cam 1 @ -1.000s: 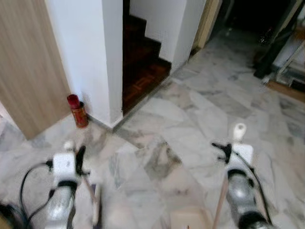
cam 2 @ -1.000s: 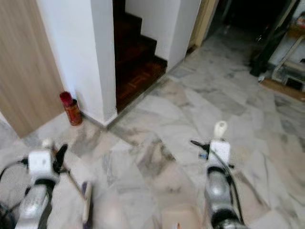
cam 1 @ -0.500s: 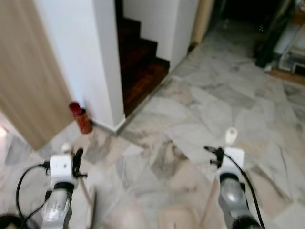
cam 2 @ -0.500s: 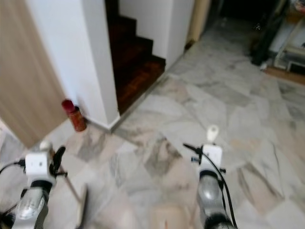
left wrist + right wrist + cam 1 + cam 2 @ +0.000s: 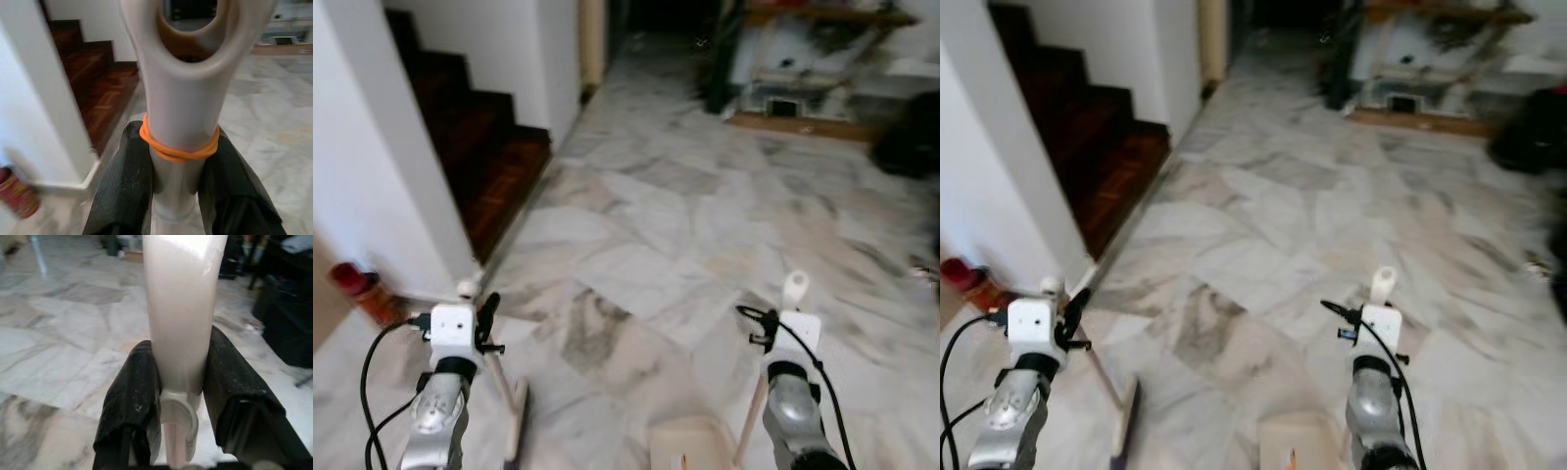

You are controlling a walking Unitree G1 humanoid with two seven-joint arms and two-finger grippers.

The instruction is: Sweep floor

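- Left wrist view: the left gripper (image 5: pixel 184 196) has its two black fingers (image 5: pixel 122 188) clamped on either side of a pale cream plastic broom handle (image 5: pixel 185 122), which has an orange rubber band (image 5: pixel 178 147) around it and a hanging loop at its tip.
- Right wrist view: the right gripper (image 5: pixel 186 401) holds a second pale cream plastic handle (image 5: pixel 182 308) pinched between its black pads (image 5: pixel 132 401).
- From the head camera, the left arm's thin stick runs down to a flat broom head (image 5: pixel 516 421) that rests on the grey-veined white marble floor (image 5: pixel 705 215), just in front of the robot.
- The right arm's stick slants down to a cream dustpan (image 5: pixel 690 446) at the bottom edge of the picture.
- Dark brown wooden stairs (image 5: pixel 475 137) rise on the left beside a white wall; a red can (image 5: pixel 360 292) stands at its base.
- The head views are blurred.
- Judging from this, the robot is mid-task, carrying both tools to a spot to sweep.
- Next it probably needs to draw the broom head across the floor toward the dustpan while the dustpan stays flat.
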